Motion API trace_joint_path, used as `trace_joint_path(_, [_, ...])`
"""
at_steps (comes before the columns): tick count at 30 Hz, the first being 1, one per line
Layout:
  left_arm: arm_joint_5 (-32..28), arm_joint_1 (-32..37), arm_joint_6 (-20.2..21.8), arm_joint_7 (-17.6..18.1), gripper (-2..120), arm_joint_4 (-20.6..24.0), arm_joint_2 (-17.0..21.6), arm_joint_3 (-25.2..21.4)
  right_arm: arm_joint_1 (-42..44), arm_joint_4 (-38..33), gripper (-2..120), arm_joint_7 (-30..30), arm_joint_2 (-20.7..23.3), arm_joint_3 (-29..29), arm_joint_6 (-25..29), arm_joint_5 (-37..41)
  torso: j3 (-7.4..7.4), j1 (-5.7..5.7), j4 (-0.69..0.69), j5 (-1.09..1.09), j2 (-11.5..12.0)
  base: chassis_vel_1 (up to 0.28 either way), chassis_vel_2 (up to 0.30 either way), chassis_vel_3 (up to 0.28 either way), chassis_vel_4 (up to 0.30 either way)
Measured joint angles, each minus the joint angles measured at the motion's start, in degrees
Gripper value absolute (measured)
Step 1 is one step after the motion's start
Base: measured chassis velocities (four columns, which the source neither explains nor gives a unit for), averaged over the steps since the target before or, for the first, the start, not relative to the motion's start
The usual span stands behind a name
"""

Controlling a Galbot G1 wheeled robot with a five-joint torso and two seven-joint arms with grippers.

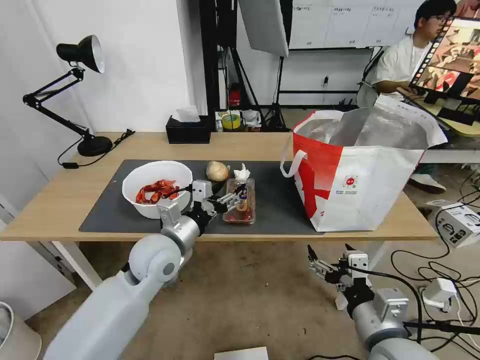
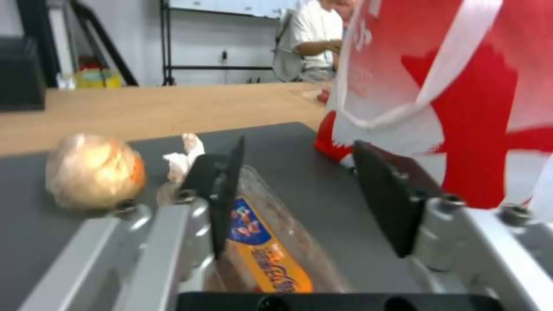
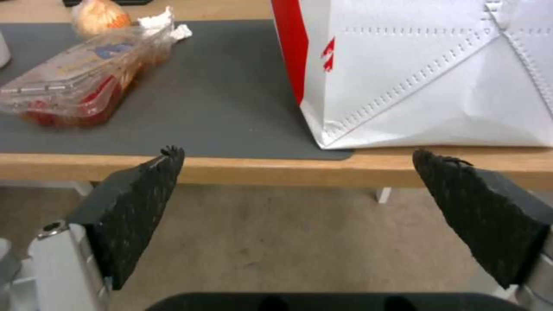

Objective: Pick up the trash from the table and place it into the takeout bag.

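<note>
Left claw [image 2: 293, 198] is hovering spread over the clear plastic tray [image 2: 271, 242] (light, flexible, slippery): grip across its narrow walls. Right claw [image 3: 300, 207] is idling spread in front of the table [image 3: 230, 168].

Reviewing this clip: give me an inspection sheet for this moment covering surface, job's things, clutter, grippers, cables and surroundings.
Surface: light-wood table bearing a dark grey mat.
Job's things: bowl of red scraps, tan ball, tissue wad and clear tray on the mat; takeout bag upright, open.
Clutter: black tissue box, desk lamp.
Grippers: left gripper open over the tray; right gripper open, in front of the table edge.
Cables: loose cables on the floor.
Surroundings: seated person at a monitor behind.
</note>
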State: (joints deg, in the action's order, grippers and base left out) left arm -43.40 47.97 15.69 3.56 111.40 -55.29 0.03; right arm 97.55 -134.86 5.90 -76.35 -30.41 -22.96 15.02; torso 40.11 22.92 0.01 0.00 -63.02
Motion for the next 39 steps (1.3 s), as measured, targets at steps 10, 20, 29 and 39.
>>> trace_joint_path(10, [4.8,-6.8,-2.1,-8.9,8,-5.4,4.9,8.9,-4.2,2.4,100,0.7,2.2,0.6,0.1,5.8,0.00,0.00,-0.01,0.00,0.0,0.000,0.000,0.000,0.000])
trace_joint_path(20, [7.5,-6.9,-2.4,-11.0,0,-7.2,6.1,11.2,-11.1,3.4,100,2.8,6.2,0.9,1.1,28.9,0.00,0.00,0.00,0.00,0.0,0.000,0.000,0.000,0.000])
trace_joint_path(29, [9.1,-7.3,-2.7,-10.9,0,-8.6,6.0,12.0,-17.9,6.5,100,4.2,7.4,2.5,2.8,44.6,0.00,0.01,-0.01,0.00,0.0,0.000,0.000,0.000,0.000])
trace_joint_path(39, [9.6,-6.5,-3.3,-10.6,0,-9.7,6.3,11.9,-26.9,14.3,100,9.7,6.6,8.2,2.1,55.6,0.00,0.01,0.00,0.00,0.0,0.000,0.000,0.000,0.000])
